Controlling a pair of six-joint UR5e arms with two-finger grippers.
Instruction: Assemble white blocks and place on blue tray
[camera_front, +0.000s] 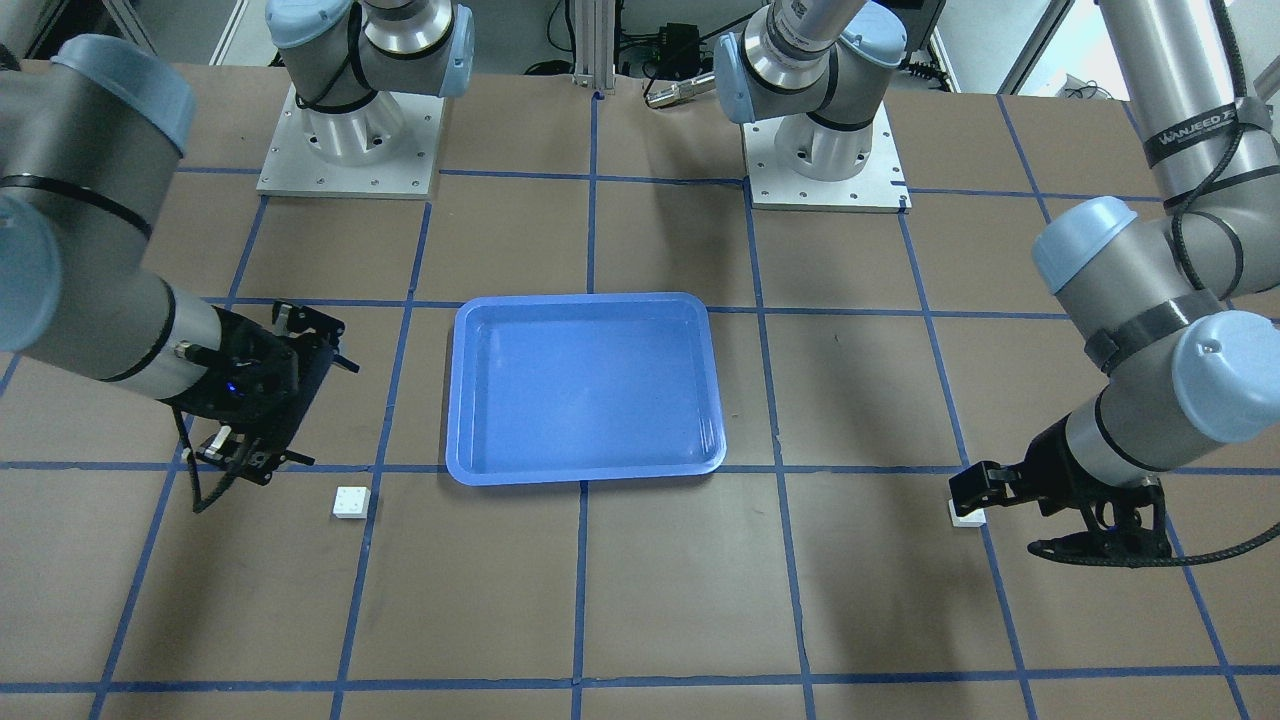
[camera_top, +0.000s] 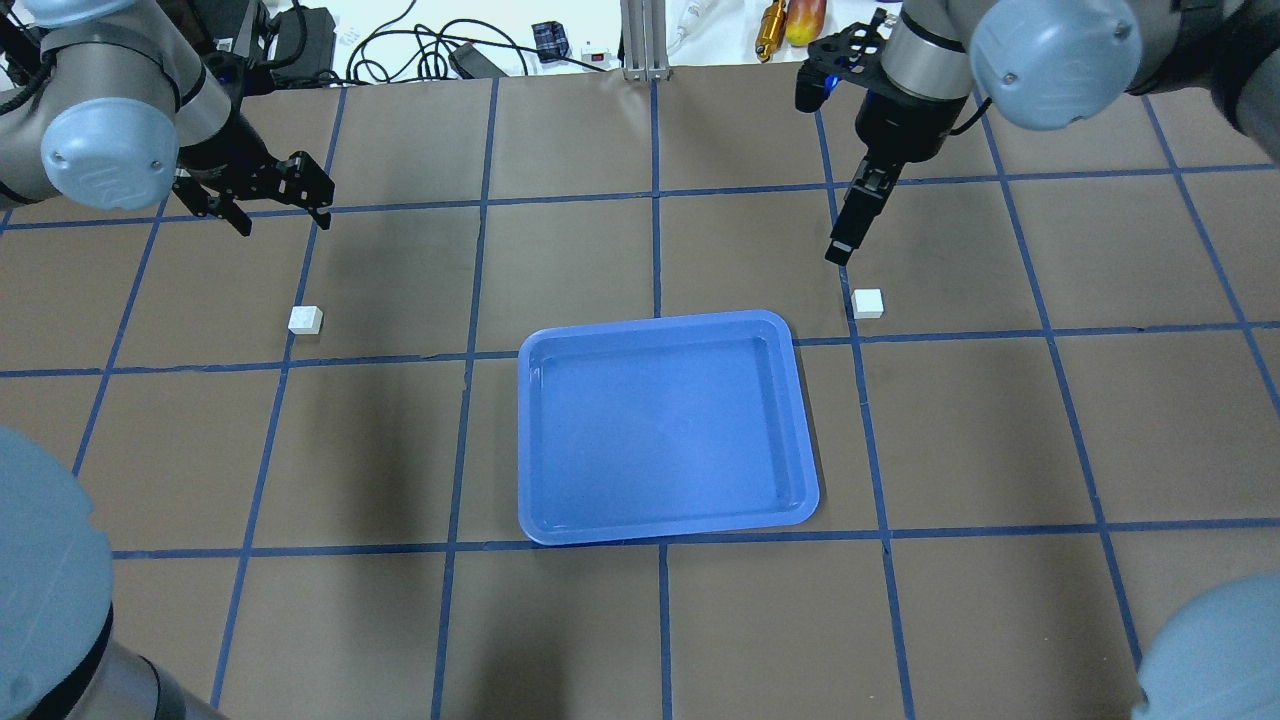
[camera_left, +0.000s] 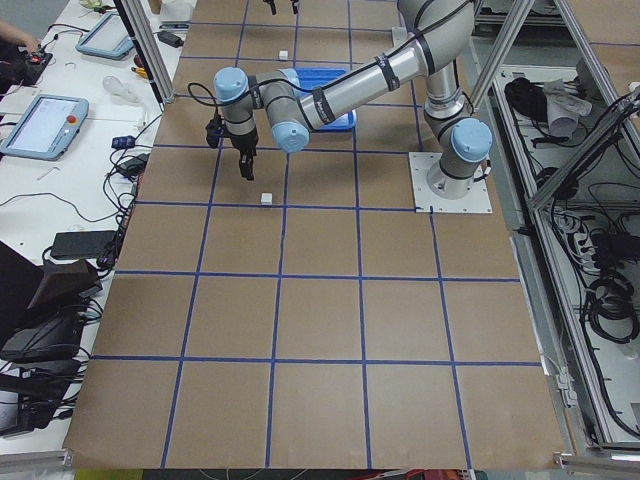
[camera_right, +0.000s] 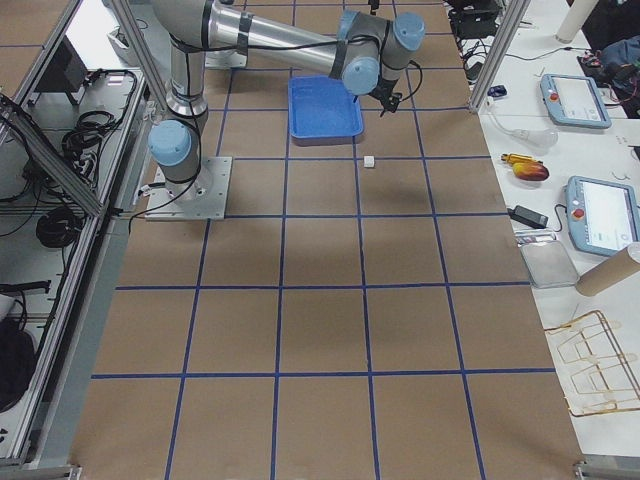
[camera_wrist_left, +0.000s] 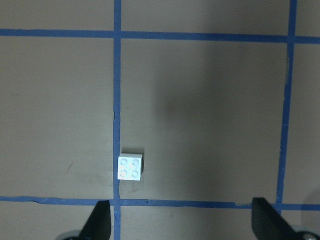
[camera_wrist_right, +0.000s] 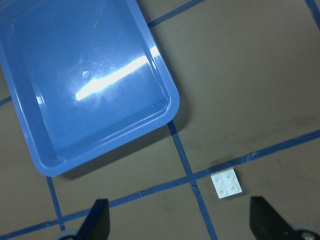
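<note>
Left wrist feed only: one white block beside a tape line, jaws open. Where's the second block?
Observer: The second white block lies on the table, just right of the blue tray's far right corner.
Operator: Right arm got it?
Observer: No. The right gripper hangs raised near that block, jaws open, touching nothing.
Operator: Anything in the tray?
Observer: Nothing; no block lies in it.
</note>
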